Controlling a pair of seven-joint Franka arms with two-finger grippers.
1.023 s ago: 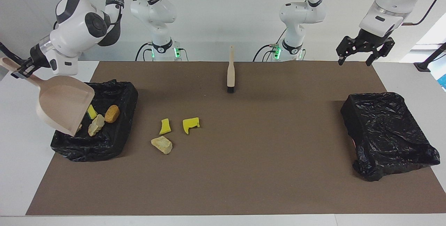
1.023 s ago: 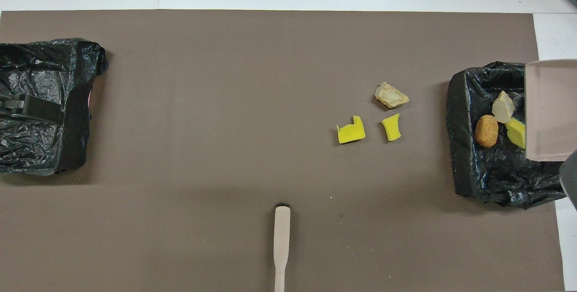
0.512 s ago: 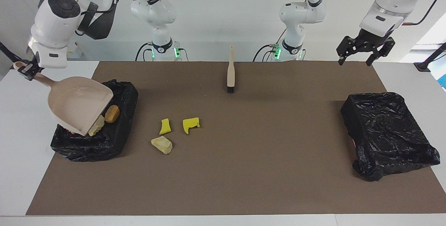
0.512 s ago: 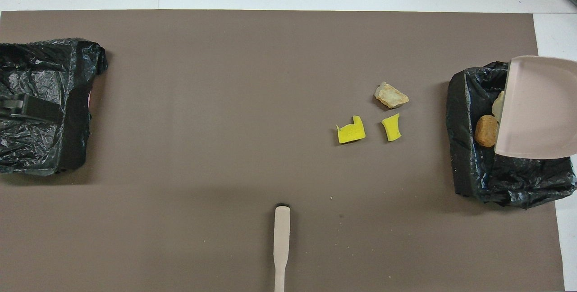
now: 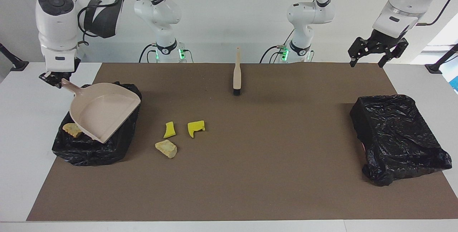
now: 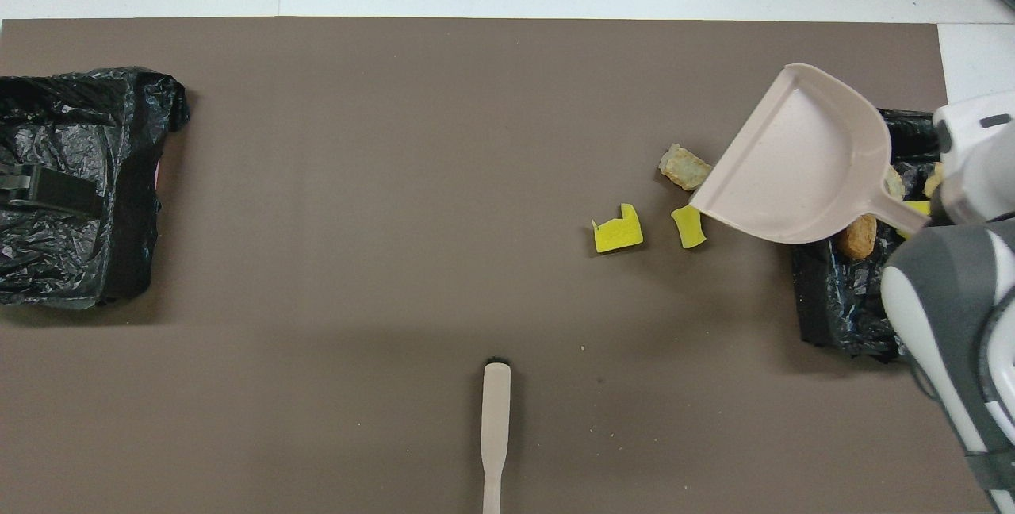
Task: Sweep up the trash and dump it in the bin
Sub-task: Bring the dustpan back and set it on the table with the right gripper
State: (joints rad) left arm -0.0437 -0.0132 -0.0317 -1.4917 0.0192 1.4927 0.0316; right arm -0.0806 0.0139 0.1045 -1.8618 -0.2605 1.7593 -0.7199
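My right gripper point(image 5: 53, 78) is shut on the handle of the beige dustpan point(image 5: 103, 110), which hangs empty and nearly level over the black-lined bin point(image 5: 93, 151) at the right arm's end. In that bin lie trash pieces: an orange-brown lump point(image 6: 856, 236), a yellow scrap point(image 6: 918, 207) and a beige lump point(image 5: 72, 129). Beside the bin, on the mat, rest two yellow sponge pieces point(image 5: 169, 129) point(image 5: 195, 127) and a beige lump point(image 5: 166, 148). The pan's lip point(image 6: 714, 197) hangs partly over them in the overhead view. My left gripper point(image 5: 375, 51) waits open in the air at the left arm's end.
The beige brush point(image 5: 237, 72) lies on the brown mat point(image 5: 250, 174) near the robots, midway between the arms, bristles pointing away from them. A second black-lined bin point(image 5: 397, 139) stands at the left arm's end.
The right arm has turned the dustpan from steeply tipped into the bin to nearly level and swung it toward the middle of the table. The left arm has barely moved.
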